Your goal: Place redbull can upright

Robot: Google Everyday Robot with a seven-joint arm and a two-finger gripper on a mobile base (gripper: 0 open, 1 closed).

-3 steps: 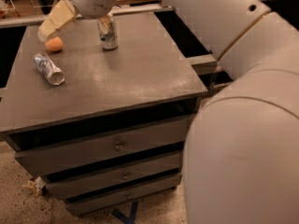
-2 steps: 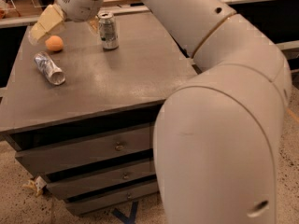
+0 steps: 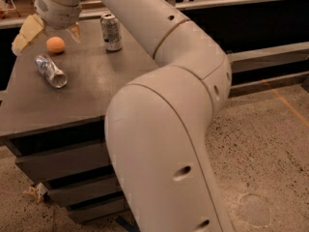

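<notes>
The redbull can (image 3: 50, 70), slim and shiny with silver and blue patches, lies on its side at the left of the grey cabinet top (image 3: 91, 88). My gripper (image 3: 49, 33) hangs at the far left of the top, beyond the lying can. Its cream fingers (image 3: 26, 33) are spread wide with nothing between them. An orange (image 3: 55, 44) sits on the top just below the gripper. The gripper is apart from the redbull can.
A wider dull silver-grey can with a greenish rim (image 3: 111, 31) stands upright at the back of the top, right of the gripper. My big white arm (image 3: 164, 129) crosses the view and hides the cabinet's right side. Drawers (image 3: 58, 163) are below, speckled floor at the right.
The gripper has moved left, away from the upright grey can, to above the orange. The view has not shifted, and the arm has swung left across it. The redbull can has not moved.
</notes>
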